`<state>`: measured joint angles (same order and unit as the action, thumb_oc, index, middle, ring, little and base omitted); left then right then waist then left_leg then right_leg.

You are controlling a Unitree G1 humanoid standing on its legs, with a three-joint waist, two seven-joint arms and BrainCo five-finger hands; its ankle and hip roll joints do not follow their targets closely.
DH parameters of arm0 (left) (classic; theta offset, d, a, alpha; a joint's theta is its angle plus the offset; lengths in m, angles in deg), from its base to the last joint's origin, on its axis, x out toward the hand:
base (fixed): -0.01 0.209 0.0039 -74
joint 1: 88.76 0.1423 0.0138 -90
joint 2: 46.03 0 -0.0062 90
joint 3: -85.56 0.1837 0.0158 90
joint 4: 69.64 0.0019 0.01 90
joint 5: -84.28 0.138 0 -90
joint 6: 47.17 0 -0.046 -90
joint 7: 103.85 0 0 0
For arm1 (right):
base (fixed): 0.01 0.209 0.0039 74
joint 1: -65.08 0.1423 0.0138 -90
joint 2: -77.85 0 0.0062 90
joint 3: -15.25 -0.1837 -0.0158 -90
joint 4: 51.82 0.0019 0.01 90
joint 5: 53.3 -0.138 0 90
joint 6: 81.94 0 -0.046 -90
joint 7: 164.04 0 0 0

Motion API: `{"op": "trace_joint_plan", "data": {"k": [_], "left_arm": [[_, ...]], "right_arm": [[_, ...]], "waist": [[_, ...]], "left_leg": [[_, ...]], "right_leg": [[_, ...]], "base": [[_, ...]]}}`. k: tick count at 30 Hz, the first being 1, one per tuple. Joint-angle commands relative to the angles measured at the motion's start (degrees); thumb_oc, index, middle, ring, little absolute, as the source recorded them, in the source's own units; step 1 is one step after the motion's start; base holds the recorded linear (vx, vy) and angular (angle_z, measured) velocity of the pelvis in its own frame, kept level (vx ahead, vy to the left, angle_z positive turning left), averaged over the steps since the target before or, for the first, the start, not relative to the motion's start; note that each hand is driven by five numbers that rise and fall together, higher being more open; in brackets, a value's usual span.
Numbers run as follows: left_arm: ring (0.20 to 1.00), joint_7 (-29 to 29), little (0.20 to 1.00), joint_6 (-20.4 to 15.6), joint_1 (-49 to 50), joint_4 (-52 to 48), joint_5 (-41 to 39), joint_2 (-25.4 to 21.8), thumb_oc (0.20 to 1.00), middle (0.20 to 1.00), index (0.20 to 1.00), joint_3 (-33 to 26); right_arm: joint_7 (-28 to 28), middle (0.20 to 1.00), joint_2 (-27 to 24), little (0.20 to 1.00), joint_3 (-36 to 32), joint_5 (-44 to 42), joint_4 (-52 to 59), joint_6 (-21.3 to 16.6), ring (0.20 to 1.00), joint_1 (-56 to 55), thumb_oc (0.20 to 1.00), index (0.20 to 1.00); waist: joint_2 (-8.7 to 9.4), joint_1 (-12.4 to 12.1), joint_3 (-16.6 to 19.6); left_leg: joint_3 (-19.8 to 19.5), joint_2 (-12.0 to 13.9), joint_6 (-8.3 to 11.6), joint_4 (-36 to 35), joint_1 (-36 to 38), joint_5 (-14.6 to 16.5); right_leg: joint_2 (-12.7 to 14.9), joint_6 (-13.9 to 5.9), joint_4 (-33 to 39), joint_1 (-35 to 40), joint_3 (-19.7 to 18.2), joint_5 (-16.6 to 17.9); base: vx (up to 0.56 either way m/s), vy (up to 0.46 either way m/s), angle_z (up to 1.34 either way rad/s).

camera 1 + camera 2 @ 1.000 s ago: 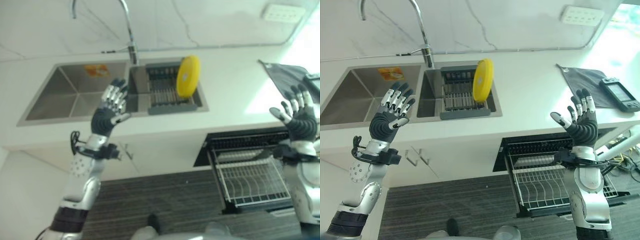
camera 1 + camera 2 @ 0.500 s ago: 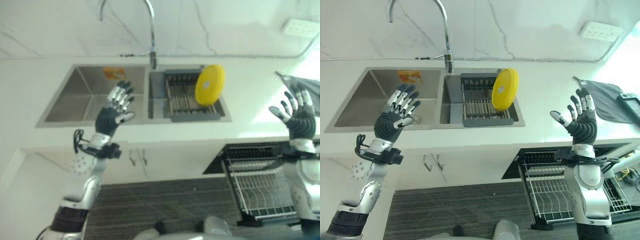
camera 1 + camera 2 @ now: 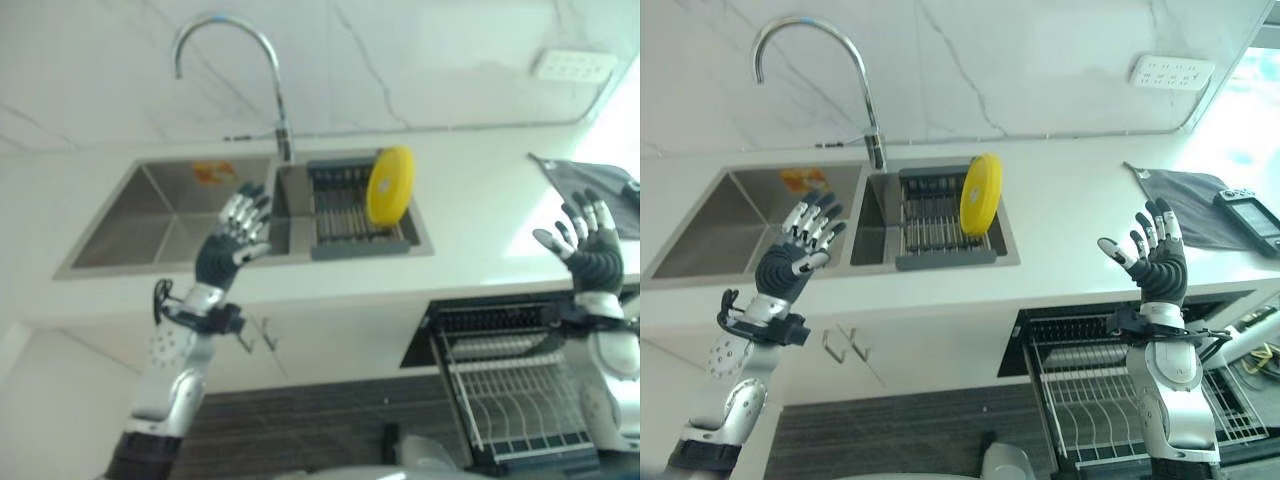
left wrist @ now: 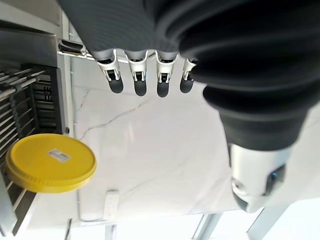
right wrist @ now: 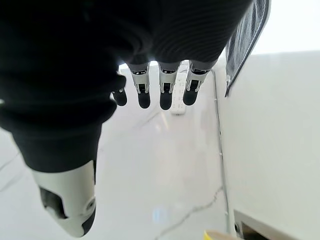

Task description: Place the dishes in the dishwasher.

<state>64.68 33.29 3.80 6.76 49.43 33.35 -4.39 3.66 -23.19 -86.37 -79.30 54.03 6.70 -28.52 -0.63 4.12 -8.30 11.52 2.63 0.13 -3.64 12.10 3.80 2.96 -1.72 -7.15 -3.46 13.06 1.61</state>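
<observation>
Still upright on its edge in the rack (image 3: 940, 225), the yellow plate (image 3: 981, 194) faces sideways. Both hands, left (image 3: 798, 252) and right (image 3: 1156, 261), stay raised, fingers spread, empty; they and the camera have shifted.

Bright daylight floods in from the right edge of both eye views, washing out the worktop (image 3: 480, 215) there with glare; the left eye view is hazy and soft, the right crisper; wrist views are backlit, covers dark

No text could be read anywhere. The yellow plate (image 4: 50, 162) carried a small white label and the left sink basin (image 3: 735, 215) an orange sticker at 12 o'clock, both illegible.
</observation>
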Motion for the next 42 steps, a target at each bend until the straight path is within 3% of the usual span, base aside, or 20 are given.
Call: {"op": "trace_joint_plan", "data": {"k": [1, 7, 11, 12, 13, 14, 16, 19, 20, 23, 30, 33, 34, 35, 36, 38, 39, 42], "left_arm": [[1.0, 0.2, 1.0, -2.0, -3.7, -2.7, -0.1, -1.6, 1.0, 1.0, 1.0, -0.3], [1.0, -1.3, 1.0, -1.8, -3.1, -2.9, -1.0, -2.2, 1.0, 1.0, 1.0, -0.6], [1.0, -2.3, 1.0, -1.4, -3.1, -2.9, -1.1, -2.1, 1.0, 1.0, 1.0, -0.3], [1.0, -3.0, 1.0, -1.3, -3.4, -3.3, -1.2, -1.7, 1.0, 1.0, 1.0, 0.6], [1.0, -3.2, 1.0, -1.2, -3.4, -3.6, -0.5, -1.2, 1.0, 1.0, 1.0, 0.9], [1.0, -3.4, 1.0, -1.7, -3.0, -3.4, -0.6, -1.4, 1.0, 1.0, 1.0, 0.9], [1.0, -3.2, 1.0, -2.9, -2.4, -3.3, -1.4, -2.1, 1.0, 1.0, 1.0, 0.5], [1.0, -3.0, 1.0, -4.6, -3.7, -1.7, -1.2, -1.8, 1.0, 1.0, 1.0, 0.9], [1.0, -3.0, 1.0, -4.7, -4.7, -0.8, -0.3, -1.0, 1.0, 1.0, 1.0, 1.6], [1.0, -2.7, 1.0, -5.2, -4.2, -0.6, 1.0, -1.0, 1.0, 1.0, 1.0, 1.4], [1.0, -0.2, 1.0, -6.4, -5.0, -0.4, 4.3, -1.2, 1.0, 1.0, 1.0, 1.4], [1.0, 0.1, 1.0, -7.5, -4.9, -0.7, 6.5, -1.3, 1.0, 1.0, 1.0, 1.8], [1.0, 0.1, 1.0, -8.2, -4.8, -0.8, 7.7, -1.8, 1.0, 1.0, 1.0, 1.5], [1.0, 0.7, 1.0, -8.6, -5.4, -0.7, 8.9, -2.0, 1.0, 1.0, 1.0, 1.5], [1.0, 1.1, 1.0, -8.6, -5.9, -0.7, 9.2, -2.3, 1.0, 1.0, 1.0, 1.6], [1.0, 2.0, 1.0, -8.0, -7.1, -0.6, 8.3, -3.4, 1.0, 1.0, 1.0, 2.1], [1.0, 1.4, 1.0, -9.1, -7.1, -0.4, 7.9, -3.3, 1.0, 1.0, 1.0, 2.4], [1.0, 2.9, 1.0, -10.9, -5.9, -0.6, 9.0, -3.1, 1.0, 1.0, 1.0, 3.4]], "right_arm": [[-1.2, 1.0, 0.0, 1.0, 0.5, -1.1, 2.2, -1.1, 1.0, 3.0, 1.0, 1.0], [0.3, 1.0, -0.1, 1.0, 0.1, -0.3, 2.0, 0.3, 1.0, 1.2, 1.0, 1.0], [1.2, 1.0, -0.4, 1.0, -0.5, -1.4, 1.8, 1.1, 1.0, 0.3, 1.0, 1.0], [2.6, 1.0, -1.5, 1.0, -1.2, -2.0, 0.9, 2.0, 1.0, -0.1, 1.0, 1.0], [4.4, 1.0, -2.1, 1.0, -1.5, -1.9, 0.6, 3.6, 1.0, -0.1, 1.0, 1.0], [5.5, 1.0, -3.4, 1.0, -1.6, -1.4, 0.3, 4.5, 1.0, 0.0, 1.0, 1.0], [6.8, 1.0, -5.3, 1.0, -0.8, -1.3, -1.1, 3.9, 1.0, 1.6, 1.0, 1.0], [6.6, 1.0, -5.1, 1.0, 0.8, -5.1, -3.1, 1.5, 1.0, 4.6, 1.0, 1.0], [6.3, 1.0, -3.3, 1.0, 1.6, -7.0, -2.9, -1.1, 1.0, 5.3, 1.0, 1.0], [7.3, 1.0, -1.7, 1.0, 1.6, -5.6, -1.9, -1.0, 1.0, 4.2, 1.0, 1.0], [8.4, 1.0, -1.0, 1.0, 2.1, -5.3, -3.2, 0.2, 1.0, 5.0, 1.0, 1.0], [8.1, 1.0, -0.9, 1.0, 3.1, -6.3, -2.8, 0.4, 1.0, 5.8, 1.0, 1.0], [8.4, 1.0, -0.6, 1.0, 3.3, -7.6, -3.1, -0.3, 1.0, 5.7, 1.0, 1.0], [8.5, 1.0, 0.3, 1.0, 3.9, -7.8, -3.3, -0.4, 1.0, 6.0, 1.0, 1.0], [8.7, 1.0, 0.7, 1.0, 4.0, -7.6, -3.5, -0.4, 1.0, 5.9, 1.0, 1.0], [9.9, 1.0, 0.7, 1.0, 3.7, -8.6, -4.0, -0.9, 1.0, 5.0, 1.0, 1.0], [9.6, 1.0, 1.0, 1.0, 3.3, -9.4, -3.3, -2.7, 1.0, 3.8, 1.0, 1.0], [8.5, 1.0, 0.5, 1.0, 3.7, -8.9, -2.4, -3.4, 1.0, 4.7, 1.0, 1.0]], "waist": [[1.15, 1.3, 0.1], [0.92, 2.6, 0.2], [1.04, 3.4, 0.2], [1.2, 3.5, 0.2], [1.4, 3.3, 0.1], [1.65, 3.0, 0.0], [1.6, 2.0, 0.2], [1.47, 0.8, 0.0], [1.31, 0.5, 0.4], [1.05, 0.5, 1.4], [2.1, -1.4, 1.2], [2.48, -2.5, 0.7], [2.27, -2.8, -0.1], [2.6, -2.8, -0.4], [2.93, -2.8, -0.4], [3.72, -2.2, 0.0], [3.95, -1.1, 0.0], [3.92, -1.4, 0.6]], "left_leg": [[-2.5, -5.0, -2.52, -1.4, -1.9, -1.6], [-0.2, -4.7, -3.1, -0.9, -1.1, -1.0], [2.4, -4.3, -2.8, 3.1, -1.9, 0.5], [3.6, -3.0, -0.61, 11.5, -4.7, -0.9], [3.4, -1.4, 1.36, 15.0, -7.1, -4.1], [3.6, -0.3, 2.1, 13.5, -8.1, -4.9], [1.9, -0.8, 1.52, 4.3, -7.4, -4.7], [-0.2, -1.9, 0.46, 1.9, -8.3, -5.0], [-0.7, -2.2, 0.02, -0.8, -7.5, -5.2], [-1.3, -2.5, -0.41, -1.4, -6.4, -4.2], [-2.8, -3.2, -1.93, -1.4, -6.1, -3.7], [-3.4, -3.3, -2.49, -1.4, -6.1, -3.7], [-3.6, -2.9, -3.08, -1.4, -5.9, -3.7], [-3.6, -2.6, -3.03, -1.4, -5.8, -3.7], [-3.8, -2.6, -2.83, -1.4, -5.9, -3.7], [-5.3, -2.5, -2.05, -1.4, -5.9, -3.8], [-5.9, -2.6, -2.31, -0.8, -5.5, -3.0], [-6.1, -3.0, -1.99, -0.9, -5.2, -2.9]], "right_leg": [[-2.2, -3.51, -1.2, 0.3, -2.6, 2.1], [-3.0, -3.39, -2.1, 0.1, -4.4, 1.7], [-3.2, -2.44, -1.5, 0.7, -4.4, 0.2], [-3.1, -0.46, 0.3, 2.6, -4.2, -1.5], [-2.9, 0.03, 1.5, 3.8, -4.2, -1.2], [-2.6, -0.23, 2.8, 4.7, -4.1, -0.7], [-2.5, -1.19, 5.5, 5.8, -5.6, 0.0], [-2.5, -1.2, 6.0, 6.5, -6.7, -0.6], [-2.4, -1.63, 5.3, 6.1, -6.3, -0.8], [-1.3, -3.12, 3.1, 5.1, -4.8, 0.0], [0.0, -3.85, -3.2, 3.2, -3.2, -0.8], [0.9, -4.54, -8.0, 2.0, -1.6, 0.2], [1.3, -4.87, -15.5, -0.2, -1.6, 1.6], [1.2, -4.84, -16.5, -1.3, -2.9, 2.0], [1.4, -4.76, -14.1, -1.0, -3.0, 2.0], [1.1, -4.24, -0.5, 1.6, -5.0, 0.7], [1.3, -4.79, 2.8, 1.6, -8.4, 3.3], [0.6, -4.8, 8.4, 4.8, -8.2, 3.8]], "base": [[0.16, -0.174, -0.37], [0.11, -0.141, -0.13], [0.08, -0.112, 0.07], [0.07, -0.053, 0.1], [0.09, -0.004, 0.37], [0.06, 0.103, 0.81], [0.09, 0.227, 0.57], [0.05, 0.23, -0.19], [0.03, 0.215, -0.54], [0.08, 0.284, -0.35], [0.05, 0.222, -0.02], [0.02, 0.137, -0.11], [0.05, 0.097, -0.32], [0.07, 0.039, -0.27], [0.11, -0.136, -0.27], [0.14, -0.258, -0.09], [0.14, -0.328, 0.01], [0.11, -0.261, 0.45]]}}
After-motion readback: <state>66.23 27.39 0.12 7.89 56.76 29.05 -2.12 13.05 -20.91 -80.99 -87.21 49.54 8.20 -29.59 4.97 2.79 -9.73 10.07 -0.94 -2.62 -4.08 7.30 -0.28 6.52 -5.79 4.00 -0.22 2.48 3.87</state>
